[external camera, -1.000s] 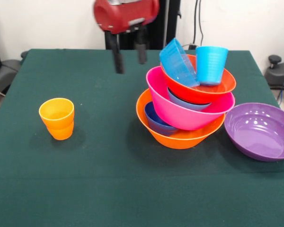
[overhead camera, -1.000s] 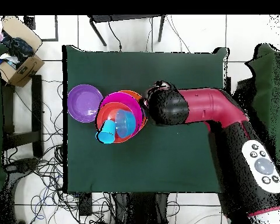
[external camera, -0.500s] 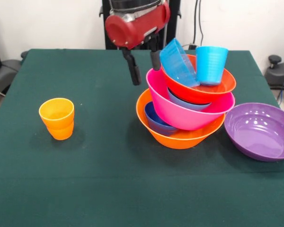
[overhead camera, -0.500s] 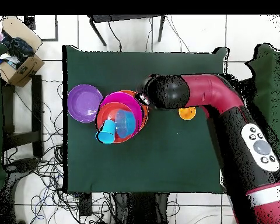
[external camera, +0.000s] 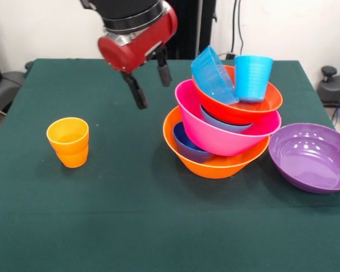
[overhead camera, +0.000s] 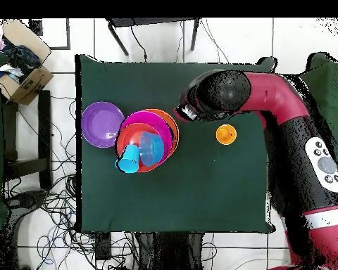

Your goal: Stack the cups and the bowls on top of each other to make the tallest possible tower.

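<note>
- Above the table, beside the tower [external camera: 224,122], your gripper [external camera: 150,82] is hanging with fingers spread, gripping nothing.
- The orange cup [external camera: 68,141] is standing alone, well apart; approach it vertically.

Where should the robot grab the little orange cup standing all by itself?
Probably by its rim, coming straight down from above. The orange cup stands upright with its mouth open upward and clear table all round, so one finger could go inside, one outside. The gripper is open.

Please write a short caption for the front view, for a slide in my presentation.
Open, empty tool hovers between the orange cup and the leaning tower; purple bowl waits aside.
</note>
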`<action>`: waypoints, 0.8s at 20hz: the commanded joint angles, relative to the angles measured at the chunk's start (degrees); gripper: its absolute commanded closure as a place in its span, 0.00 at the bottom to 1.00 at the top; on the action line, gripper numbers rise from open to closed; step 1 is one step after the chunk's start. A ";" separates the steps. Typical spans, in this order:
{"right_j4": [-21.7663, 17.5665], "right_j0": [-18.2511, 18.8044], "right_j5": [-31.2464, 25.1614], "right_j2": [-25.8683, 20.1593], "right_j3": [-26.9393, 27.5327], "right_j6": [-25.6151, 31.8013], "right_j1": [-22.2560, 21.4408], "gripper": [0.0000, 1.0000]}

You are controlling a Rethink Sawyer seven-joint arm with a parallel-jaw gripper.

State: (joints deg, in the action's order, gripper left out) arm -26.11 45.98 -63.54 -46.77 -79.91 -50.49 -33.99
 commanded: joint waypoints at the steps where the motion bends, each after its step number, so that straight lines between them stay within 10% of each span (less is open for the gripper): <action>1: -7.36 -0.62 -8.36 -1.25 8.38 24.71 2.62 0.00; 16: -12.31 0.72 -13.46 0.01 20.23 39.14 8.09 0.00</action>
State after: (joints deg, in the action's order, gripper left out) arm -32.54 47.06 -70.86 -48.01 -66.77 -30.83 -29.82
